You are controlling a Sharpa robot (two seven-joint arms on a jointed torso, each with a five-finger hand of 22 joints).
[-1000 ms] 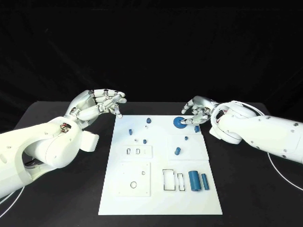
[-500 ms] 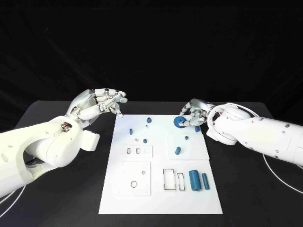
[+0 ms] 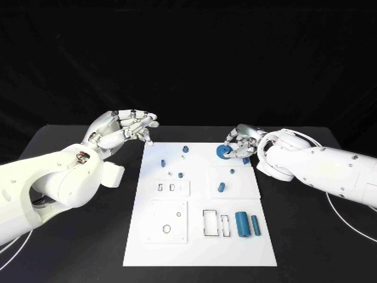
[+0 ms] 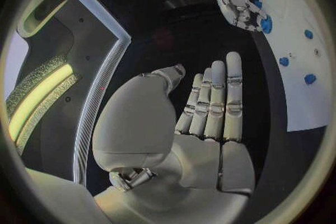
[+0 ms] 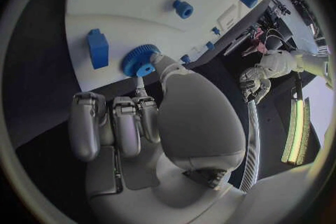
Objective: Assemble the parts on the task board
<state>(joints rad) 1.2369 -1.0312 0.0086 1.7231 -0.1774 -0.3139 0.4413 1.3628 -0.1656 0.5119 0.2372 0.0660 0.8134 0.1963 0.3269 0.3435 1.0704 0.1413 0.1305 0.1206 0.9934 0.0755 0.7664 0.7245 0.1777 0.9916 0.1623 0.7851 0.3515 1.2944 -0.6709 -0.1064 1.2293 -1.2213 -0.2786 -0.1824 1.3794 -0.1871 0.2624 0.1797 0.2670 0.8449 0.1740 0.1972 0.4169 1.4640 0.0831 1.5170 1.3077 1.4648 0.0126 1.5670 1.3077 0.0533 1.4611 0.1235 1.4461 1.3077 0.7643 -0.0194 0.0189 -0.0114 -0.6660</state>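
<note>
The white task board [image 3: 197,247] lies in the middle of the black table. A blue gear [image 3: 222,151] sits at its far right corner, and my right hand [image 3: 242,141] pinches it between thumb and a finger; the gear [image 5: 139,60] shows the thumb on its rim in the right wrist view. My left hand [image 3: 124,130] hovers off the board's far left corner, holding nothing. Its fingers [image 4: 213,101] lie straight and flat in the left wrist view, where the right hand [image 4: 241,8] and gear [image 4: 266,23] also appear.
Two blue cylinders [image 3: 241,224] [image 3: 255,226] lie at the board's near right beside rectangular slots [image 3: 210,224]. Several small blue pieces dot the far half, among them a peg [image 3: 185,150] and an oblong one [image 3: 221,188]. A blue block [image 5: 98,47] lies close to the gear.
My right hand has barely moved and keeps thumb and finger closed on the blue gear. The left hand has hardly moved.
</note>
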